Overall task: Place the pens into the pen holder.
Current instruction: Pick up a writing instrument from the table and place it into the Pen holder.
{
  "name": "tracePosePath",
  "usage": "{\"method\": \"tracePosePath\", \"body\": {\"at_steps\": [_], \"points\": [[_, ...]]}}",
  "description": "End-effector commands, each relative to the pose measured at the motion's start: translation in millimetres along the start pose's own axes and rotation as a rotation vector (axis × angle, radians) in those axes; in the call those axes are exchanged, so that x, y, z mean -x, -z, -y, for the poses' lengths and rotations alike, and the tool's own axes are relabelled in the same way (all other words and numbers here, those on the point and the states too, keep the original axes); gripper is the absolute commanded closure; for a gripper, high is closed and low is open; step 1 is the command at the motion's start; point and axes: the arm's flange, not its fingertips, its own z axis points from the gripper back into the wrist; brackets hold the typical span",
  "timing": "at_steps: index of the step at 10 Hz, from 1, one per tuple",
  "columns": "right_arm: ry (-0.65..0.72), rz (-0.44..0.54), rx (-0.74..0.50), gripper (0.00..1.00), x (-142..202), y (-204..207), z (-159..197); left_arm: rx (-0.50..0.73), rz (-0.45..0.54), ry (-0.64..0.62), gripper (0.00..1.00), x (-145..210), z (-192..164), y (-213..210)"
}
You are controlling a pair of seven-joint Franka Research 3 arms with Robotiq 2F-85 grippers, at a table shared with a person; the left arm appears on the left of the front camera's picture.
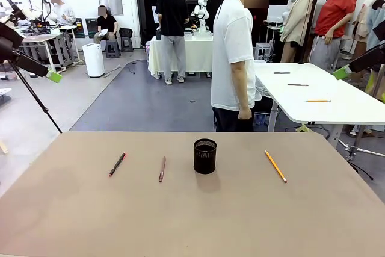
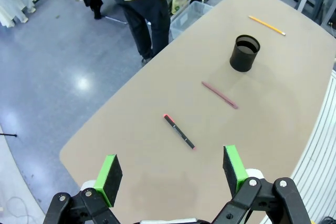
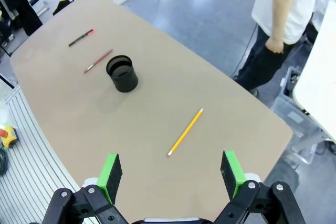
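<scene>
- The left gripper (image 2: pixel 172 169) hangs high above the left end of the tan table (image 1: pixel 192 221). Its green-padded jaws are spread wide, with nothing between them.
- The right gripper (image 3: pixel 170 171) hovers above the table's right end, its jaws parted just as wide and equally empty.
- The pen holder (image 1: pixel 204 156), a black mesh cup, stands upright about midway between the left and right edges and closer to the far edge than the near one.
- The red-and-black pen (image 1: pixel 117 164) lies flat on the tabletop, the nearest of the three to the left edge, with its red tip pointing toward the far edge.
- The dark-red pen (image 1: pixel 162 168) lies between that pen and the holder. It is near the cup but clear of it, and runs roughly from the near edge toward the far edge.
- The yellow pencil (image 1: pixel 276 166) rests on the holder's other side, well apart from it. It lies at a slant, its far end leaning toward the cup.
- A person (image 1: pixel 233 58) in a white T-shirt and dark trousers stands just beyond the far edge, side-on to the table, with one hand (image 1: pixel 245 114) hanging loose.
</scene>
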Motion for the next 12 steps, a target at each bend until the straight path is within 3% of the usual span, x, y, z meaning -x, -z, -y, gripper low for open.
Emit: {"method": "tracePosePath", "body": {"at_steps": [1, 8, 10, 12], "points": [[-0.002, 0.008, -0.010, 0.00, 0, 0, 0, -0.005, 0.006, 0.003, 0.00, -1, 0, -2], [-0.002, 0.008, -0.010, 0.00, 0, 0, 0, 0.000, 0.000, 0.000, 0.00, 0, 0, 0], [-0.002, 0.008, -0.010, 0.00, 0, 0, 0, 0.049, -0.205, -0.023, 0.00, -24, 22, 11], [-0.002, 0.008, -0.010, 0.00, 0, 0, 0, -0.025, -0.358, -0.188, 0.00, -37, 60, 39]]}}
